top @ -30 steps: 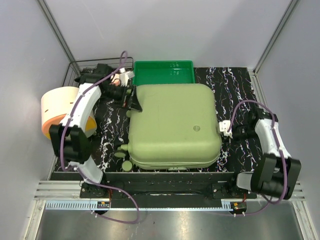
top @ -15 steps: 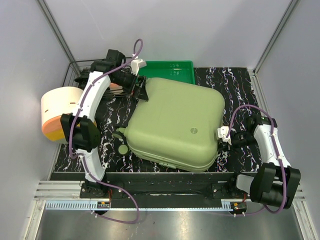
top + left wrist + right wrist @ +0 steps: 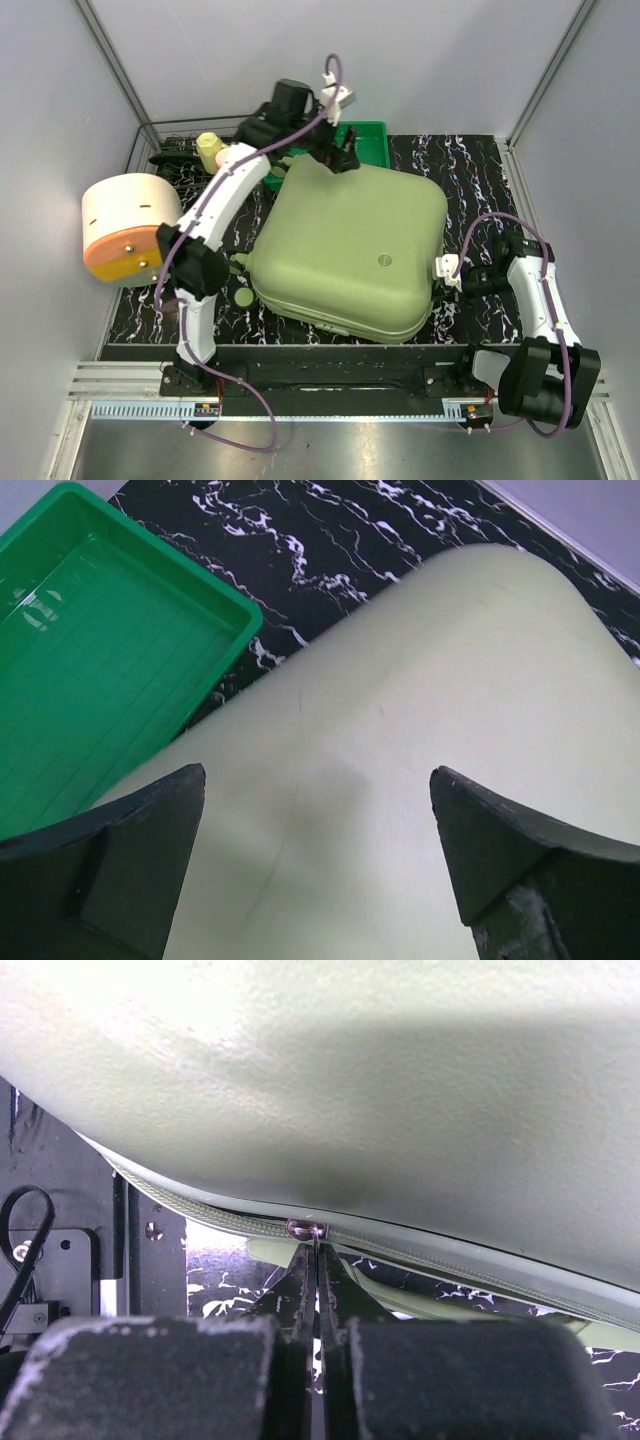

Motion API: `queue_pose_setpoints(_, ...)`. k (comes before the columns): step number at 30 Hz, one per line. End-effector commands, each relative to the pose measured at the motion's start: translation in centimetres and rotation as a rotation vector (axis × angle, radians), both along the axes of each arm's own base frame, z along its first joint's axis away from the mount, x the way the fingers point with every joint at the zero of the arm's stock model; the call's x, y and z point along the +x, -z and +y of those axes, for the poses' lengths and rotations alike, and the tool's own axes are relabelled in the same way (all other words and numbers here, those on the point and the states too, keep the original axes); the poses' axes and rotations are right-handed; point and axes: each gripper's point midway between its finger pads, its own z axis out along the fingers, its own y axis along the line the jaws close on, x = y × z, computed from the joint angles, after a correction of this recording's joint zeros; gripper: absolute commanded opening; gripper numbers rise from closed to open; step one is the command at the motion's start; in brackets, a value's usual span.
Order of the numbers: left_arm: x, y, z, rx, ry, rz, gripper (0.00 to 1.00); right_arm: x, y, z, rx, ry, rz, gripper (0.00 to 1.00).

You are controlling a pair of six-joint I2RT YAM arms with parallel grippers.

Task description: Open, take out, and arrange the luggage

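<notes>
Right wrist view has the right end effector pinching the zip pull of the closed luggage, lying skewed on the counter, so it should drag steadily along the rim while the spread left end effector steadies the lid.

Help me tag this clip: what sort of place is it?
Probably a lab robot cell: plain grey walls with metal corner posts, a black marbled mat under the luggage, and a metal rail in front.
</notes>
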Motion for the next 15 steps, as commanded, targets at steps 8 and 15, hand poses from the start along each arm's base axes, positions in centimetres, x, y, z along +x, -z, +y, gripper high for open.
queue_pose_setpoints(8, 9.3, 3.0, -7.1, 0.192, -0.425, -0.473, 0.99, -3.4, -4.6, 4.1, 0.291, 0.075, 0.147, 0.00)
queue_pose_setpoints(15, 12.0, 7.5, -6.7, 0.400, -0.529, -0.607, 0.99, -3.3, -4.7, 4.2, 0.299, 0.077, 0.141, 0.00)
